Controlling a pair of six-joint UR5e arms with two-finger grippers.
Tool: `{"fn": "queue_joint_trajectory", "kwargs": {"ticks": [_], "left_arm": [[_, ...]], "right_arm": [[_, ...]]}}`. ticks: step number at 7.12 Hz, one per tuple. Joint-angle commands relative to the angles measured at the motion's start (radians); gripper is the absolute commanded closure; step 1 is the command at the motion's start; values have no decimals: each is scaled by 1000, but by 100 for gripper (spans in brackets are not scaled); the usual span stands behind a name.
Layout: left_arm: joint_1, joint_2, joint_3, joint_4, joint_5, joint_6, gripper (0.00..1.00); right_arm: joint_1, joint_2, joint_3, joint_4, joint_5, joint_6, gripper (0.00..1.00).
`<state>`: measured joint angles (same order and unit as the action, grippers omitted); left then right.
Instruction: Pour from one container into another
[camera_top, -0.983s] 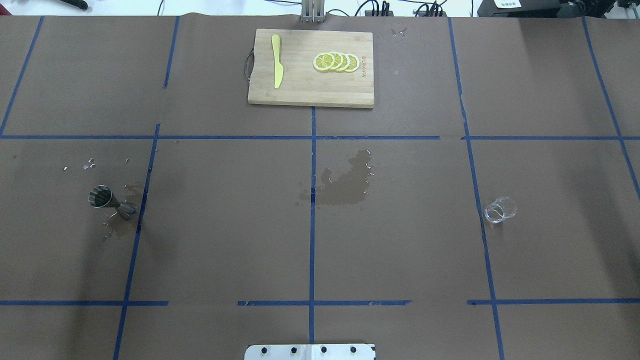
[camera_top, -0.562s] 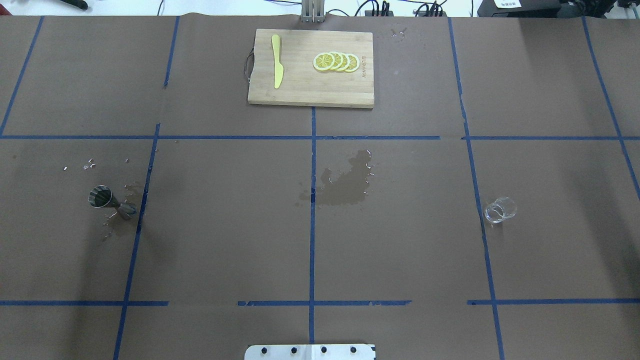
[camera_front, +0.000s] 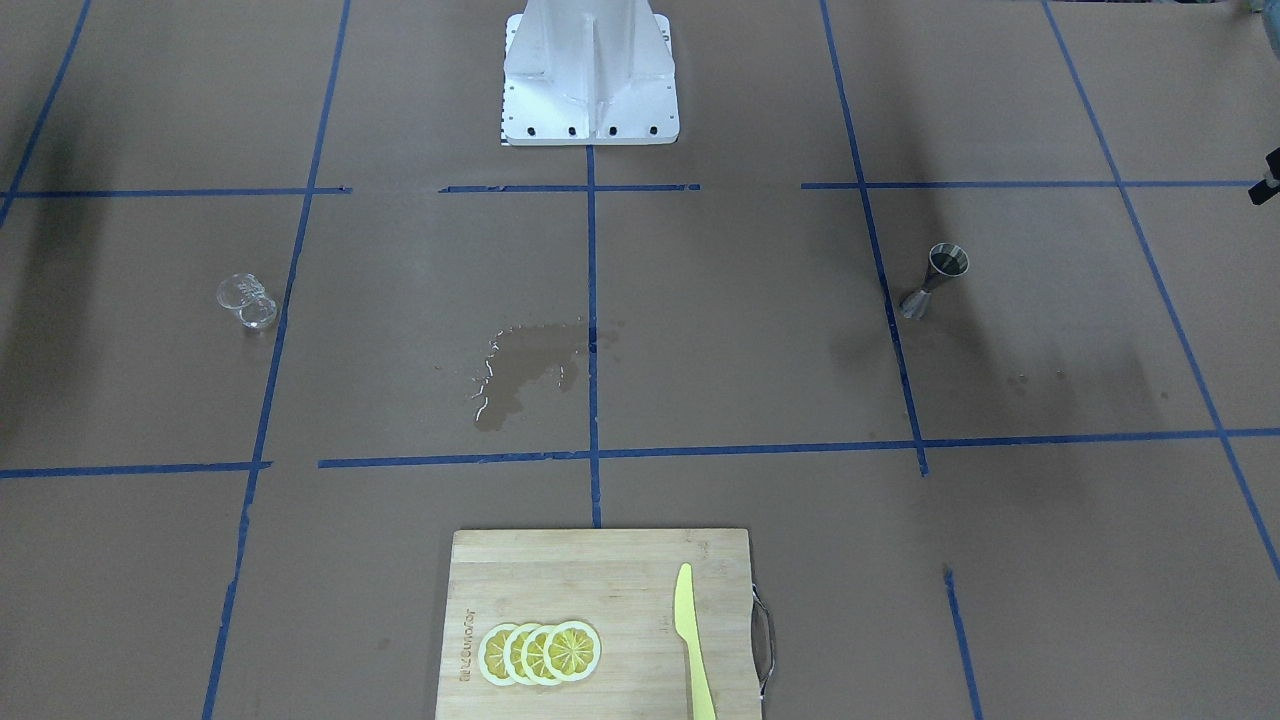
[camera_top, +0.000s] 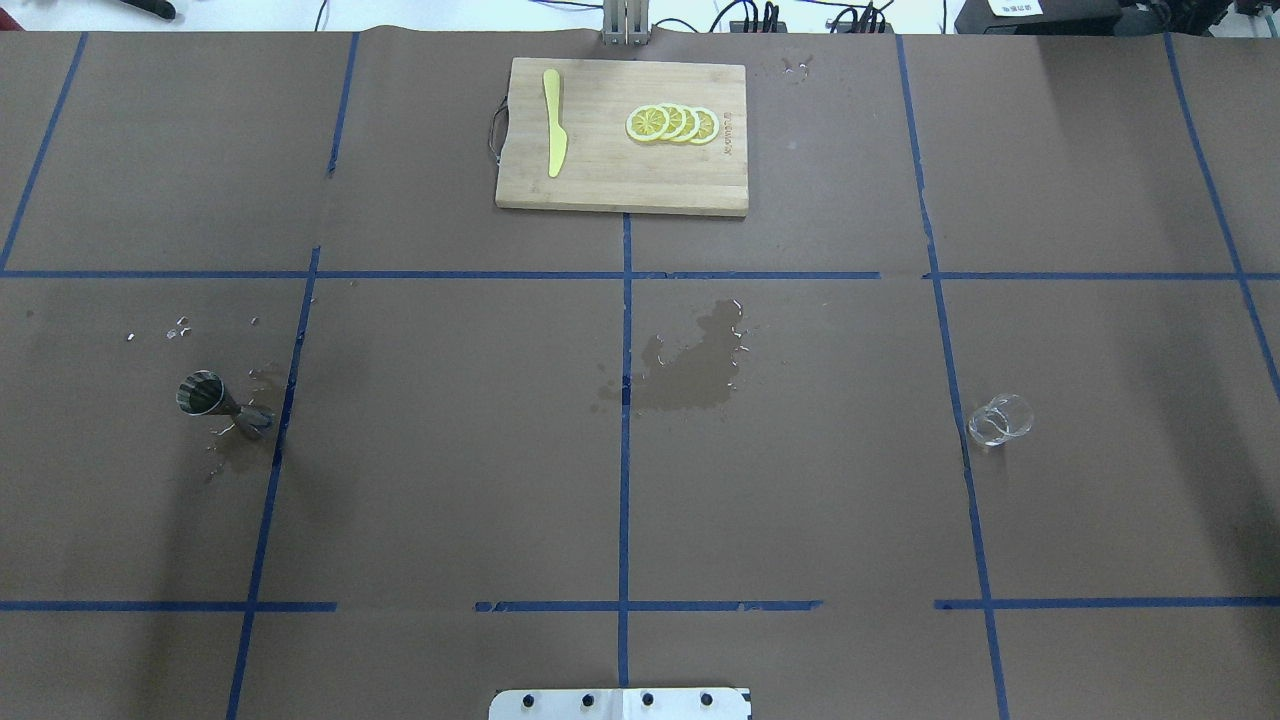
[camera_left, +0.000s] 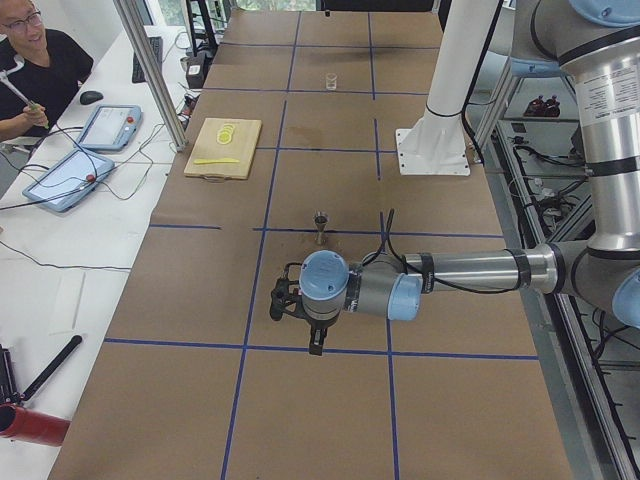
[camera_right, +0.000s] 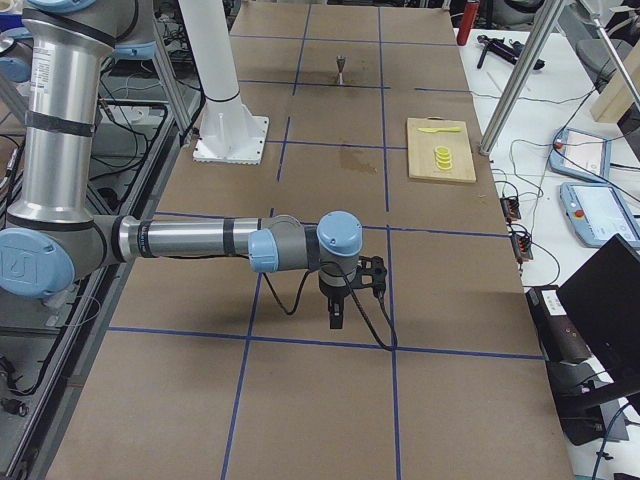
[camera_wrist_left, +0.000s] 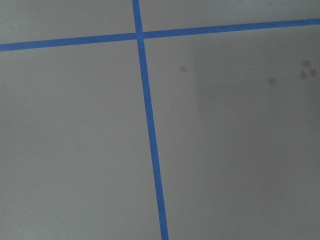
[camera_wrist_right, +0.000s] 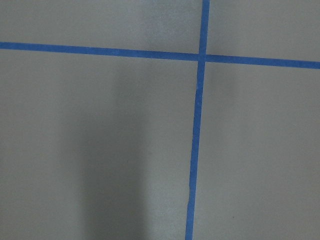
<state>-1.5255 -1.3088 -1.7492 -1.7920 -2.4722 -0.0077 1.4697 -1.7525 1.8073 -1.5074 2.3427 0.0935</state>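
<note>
Left end effector (camera_left: 314, 348) above brown paper (camera_top: 450, 450) | blue tape grid (camera_top: 624, 500) | wet patch (camera_top: 690, 375)

I see only the brown counter (camera_wrist_left: 75, 150), with two blue tape lines (camera_wrist_left: 150, 130) crossing near the top and a few small dark spots (camera_wrist_left: 272, 81) right of that crossing.

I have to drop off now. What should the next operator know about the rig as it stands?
Left gripper and right gripper hang over bare table, holding nothing; open or shut cannot be told.
Glass stands on robot's right, jigger on its left, far apart.
Puddle mid-table, wet marks by jigger.
Done: nothing sure. Left: grasp glass, pour into jigger.
</note>
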Motion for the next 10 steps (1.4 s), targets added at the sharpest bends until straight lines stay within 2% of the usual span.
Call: {"fn": "queue_joint_trajectory", "kwargs": {"ticks": [1,9,10], "left_arm": [[-1,2,3,-1,1,0,0],[-5,3,5,6,3,2,0],[-7,29,-15,6,3,2,0]], "right_arm": [[3,-2,6,1,0,0,0],[27,-36,4,0,-11,12,0],[35,-45,4,0,-11,11,0]]}}
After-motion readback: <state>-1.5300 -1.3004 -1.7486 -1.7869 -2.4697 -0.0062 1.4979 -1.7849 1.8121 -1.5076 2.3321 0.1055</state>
